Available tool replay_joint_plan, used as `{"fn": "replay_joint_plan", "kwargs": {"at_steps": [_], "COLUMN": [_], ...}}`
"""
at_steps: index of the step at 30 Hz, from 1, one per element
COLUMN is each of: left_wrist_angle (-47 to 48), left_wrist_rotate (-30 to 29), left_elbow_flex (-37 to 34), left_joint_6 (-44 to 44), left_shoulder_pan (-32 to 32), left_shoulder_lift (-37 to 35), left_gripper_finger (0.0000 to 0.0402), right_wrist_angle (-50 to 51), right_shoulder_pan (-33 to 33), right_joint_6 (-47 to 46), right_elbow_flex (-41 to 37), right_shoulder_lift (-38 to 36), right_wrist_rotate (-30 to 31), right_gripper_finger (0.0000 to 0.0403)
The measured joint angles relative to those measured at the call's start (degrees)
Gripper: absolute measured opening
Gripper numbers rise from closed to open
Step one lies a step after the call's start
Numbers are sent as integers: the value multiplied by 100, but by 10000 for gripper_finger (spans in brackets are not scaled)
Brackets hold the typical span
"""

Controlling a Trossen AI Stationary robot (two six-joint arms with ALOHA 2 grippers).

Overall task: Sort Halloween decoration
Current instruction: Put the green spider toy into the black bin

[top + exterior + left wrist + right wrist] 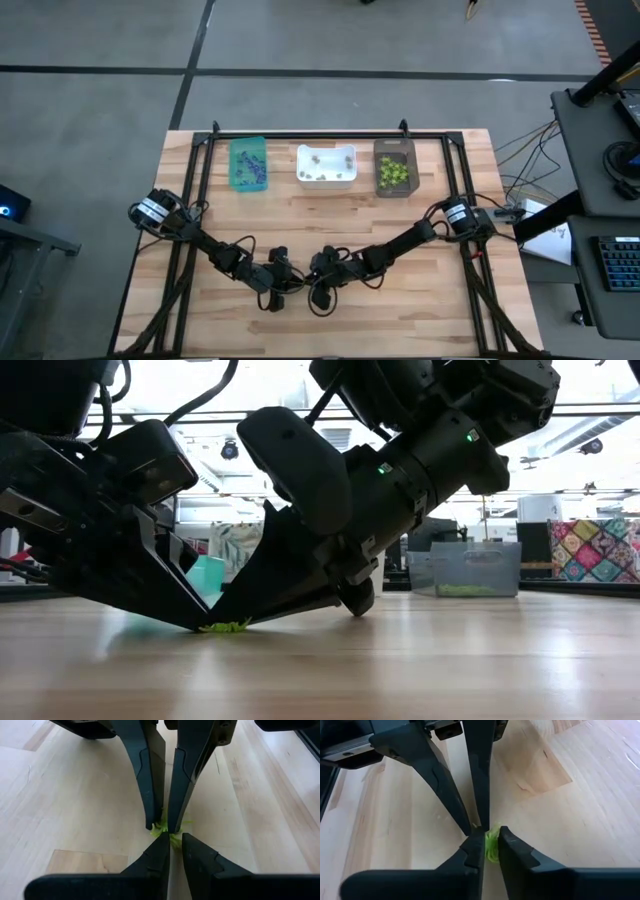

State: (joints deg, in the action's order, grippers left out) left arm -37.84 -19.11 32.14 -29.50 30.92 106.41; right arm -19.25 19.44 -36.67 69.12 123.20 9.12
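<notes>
Lime-green trinket pinched between both grippers' fingers on table

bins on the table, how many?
3, in a row along the table's far edge: teal bin toward the left arm's side, white bin in the middle, dark brown bin toward the right arm's side. None looks hidden.

You're looking straight down on a wood table w/ a black frame. At 12 o'clock sit three bins in a row: teal bin w/ purple trinkets, white bin w/ a few pale trinkets, dark brown bin w/ lime-green trinkets. Both arms reach in toward 6 o'clock; left gripper and right gripper meet nose to nose near table center-front, almost touching. Can't make out anything between them from up here.
</notes>
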Motion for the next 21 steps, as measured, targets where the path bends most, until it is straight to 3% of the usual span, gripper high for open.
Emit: {"fn": "replay_joint_plan", "kwargs": {"at_steps": [11, 17, 21], "left_wrist_angle": [164, 580, 1021], "left_wrist_rotate": [167, 673, 671], "left_elbow_flex": [-17, -17, -17], "left_joint_6": [0, 0, 2], "left_shoulder_pan": [0, 5, 20], "left_shoulder_lift": [-205, -730, -1184], "left_gripper_finger": [35, 35, 35], "right_wrist_angle": [23, 269, 685], "right_shoulder_pan": [-14, -75, -148], "right_joint_6": [73, 342, 520], "right_elbow_flex": [-9, -30, -37], "right_shoulder_lift": [-135, -408, -649], "right_wrist_rotate": [-31, -99, -88], "right_gripper_finger": [22, 22, 22]}}
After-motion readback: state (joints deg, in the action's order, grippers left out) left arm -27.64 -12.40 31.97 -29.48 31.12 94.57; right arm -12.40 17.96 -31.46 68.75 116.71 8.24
